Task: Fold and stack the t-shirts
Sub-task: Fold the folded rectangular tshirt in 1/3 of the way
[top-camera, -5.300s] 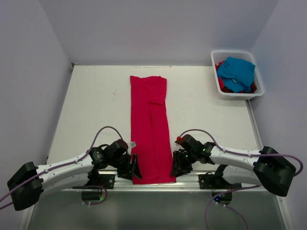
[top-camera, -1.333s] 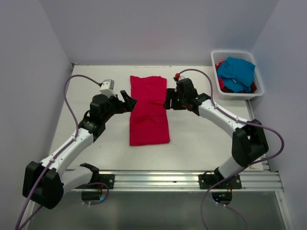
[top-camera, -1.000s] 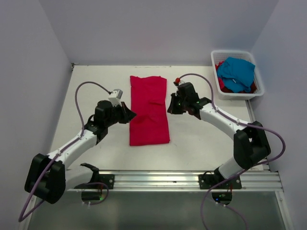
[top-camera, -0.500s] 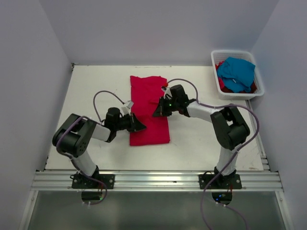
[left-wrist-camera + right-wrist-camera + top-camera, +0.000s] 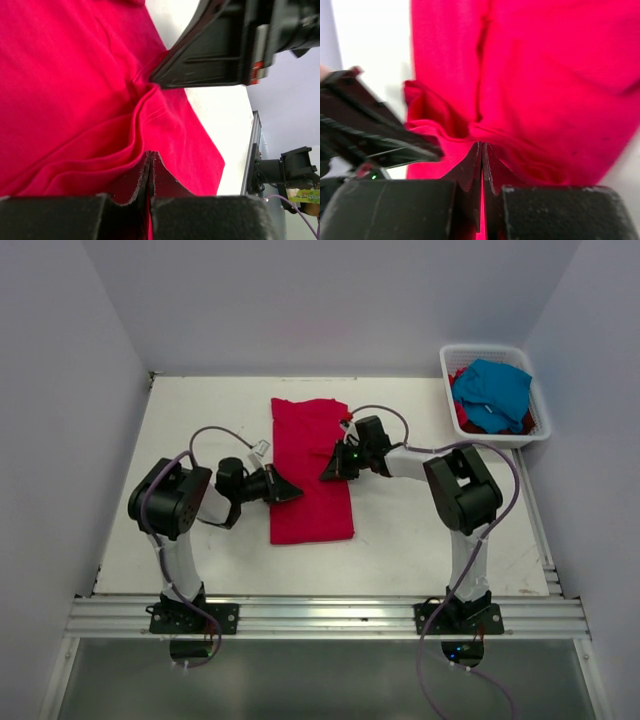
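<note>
Red t-shirt (image 5: 312, 435) lies as a long folded strip mid-tabletop (image 5: 200, 430), running 12 to 6. Left tool (image 5: 296, 495) is pressed together on a pucker of cloth well in from its 9 o'clock edge, right tool (image 5: 326, 474) likewise well in from the 3 o'clock edge. Risks: a thin pinch catches only the top layer, so a lift peels the fold open, and uneven pull skews the strip. Turquoise shirt (image 5: 492, 388) sits in the basket (image 5: 447, 358) at 2 o'clock.
</note>
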`<control>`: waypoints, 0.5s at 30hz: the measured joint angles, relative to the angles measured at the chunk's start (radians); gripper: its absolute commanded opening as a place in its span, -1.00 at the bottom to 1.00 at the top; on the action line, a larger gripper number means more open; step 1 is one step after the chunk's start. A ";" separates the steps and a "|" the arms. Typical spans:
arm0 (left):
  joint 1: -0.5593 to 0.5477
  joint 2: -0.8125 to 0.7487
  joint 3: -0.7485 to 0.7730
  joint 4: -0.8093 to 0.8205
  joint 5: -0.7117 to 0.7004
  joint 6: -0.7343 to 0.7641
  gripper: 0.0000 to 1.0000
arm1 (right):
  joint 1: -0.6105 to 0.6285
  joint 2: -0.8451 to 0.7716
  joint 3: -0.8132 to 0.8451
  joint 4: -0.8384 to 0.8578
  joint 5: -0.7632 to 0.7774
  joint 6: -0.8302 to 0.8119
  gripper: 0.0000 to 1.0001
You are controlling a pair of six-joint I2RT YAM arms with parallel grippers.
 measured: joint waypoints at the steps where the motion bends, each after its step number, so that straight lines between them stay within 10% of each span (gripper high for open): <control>1: 0.004 0.000 0.005 0.006 0.004 -0.005 -1.00 | -0.002 0.010 0.002 -0.005 0.012 -0.004 -1.00; 15: 0.023 0.042 0.106 -0.013 0.006 0.000 -1.00 | 0.001 -0.113 0.016 -0.211 0.386 -0.118 -1.00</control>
